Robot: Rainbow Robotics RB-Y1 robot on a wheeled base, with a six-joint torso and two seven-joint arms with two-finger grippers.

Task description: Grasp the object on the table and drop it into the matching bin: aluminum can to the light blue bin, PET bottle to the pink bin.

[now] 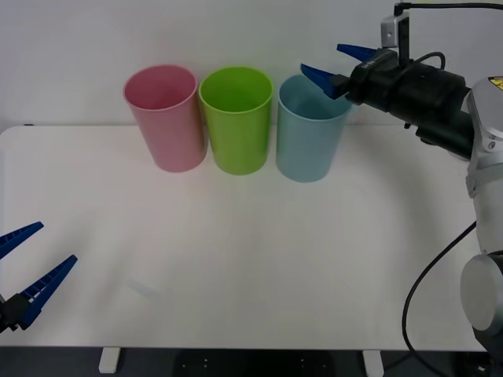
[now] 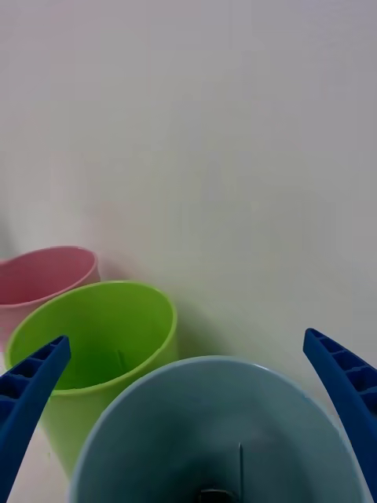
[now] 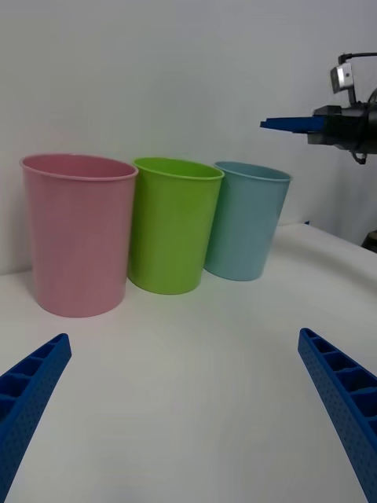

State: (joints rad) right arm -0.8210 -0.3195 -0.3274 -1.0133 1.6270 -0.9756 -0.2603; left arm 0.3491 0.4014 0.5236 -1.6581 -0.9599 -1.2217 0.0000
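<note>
— Blue ribbed fingers up at the far right: that's the right gripper [image 1: 339,64], hanging in the air just above the rim of the light blue bin [image 1: 310,140]. Jaws?

— Spread wide, nothing between them. In its own wrist view the two fingers [image 2: 30,393] stand at the corners and the light blue bin's mouth opens right below.

— And the can?

— At the very bottom of that bin there is a small dark and silvery shape, the can [image 2: 212,495], lying inside. Only a sliver of it shows, so the label cannot be read.

— The other bins?

— Three stand in a row at the back of the white table [image 1: 236,259], close beside one another: the pink bin [image 1: 167,126] on the left, a lime green bin [image 1: 237,126] in the middle, the light blue one on the right. All upright.

— The left gripper?

— Low at the near left edge of the table [image 1: 23,267], well apart from the bins. Its jaws are also wide and hold nothing; from its wrist camera the fingers [image 3: 31,393] frame the three bins across bare tabletop, with the right gripper [image 3: 287,123] seen high above the blue one.
</note>
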